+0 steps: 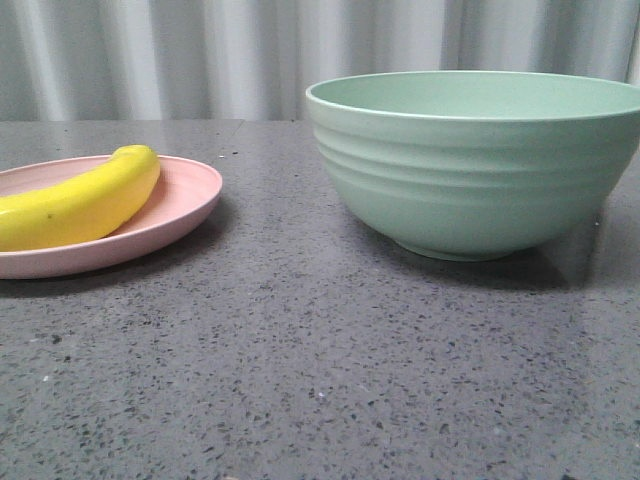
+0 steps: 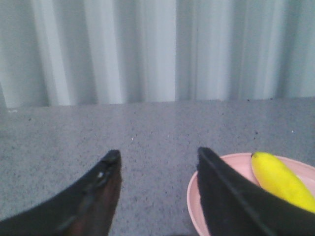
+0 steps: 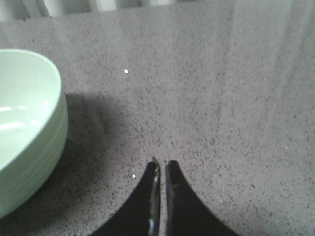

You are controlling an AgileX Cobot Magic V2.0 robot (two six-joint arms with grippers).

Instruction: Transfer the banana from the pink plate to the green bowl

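The yellow banana (image 1: 80, 200) lies on the pink plate (image 1: 190, 205) at the left of the table in the front view. The pale green bowl (image 1: 470, 165) stands at the right, upright and empty as far as I can see. No gripper shows in the front view. In the left wrist view my left gripper (image 2: 157, 156) is open and empty above the bare table, beside the pink plate (image 2: 194, 201) with the banana (image 2: 280, 179) on it. In the right wrist view my right gripper (image 3: 161, 164) is shut and empty over the table, beside the green bowl (image 3: 29, 123).
The table is dark grey speckled stone (image 1: 320, 380). A pale corrugated wall (image 1: 200, 50) runs behind it. A gap of bare table lies between plate and bowl.
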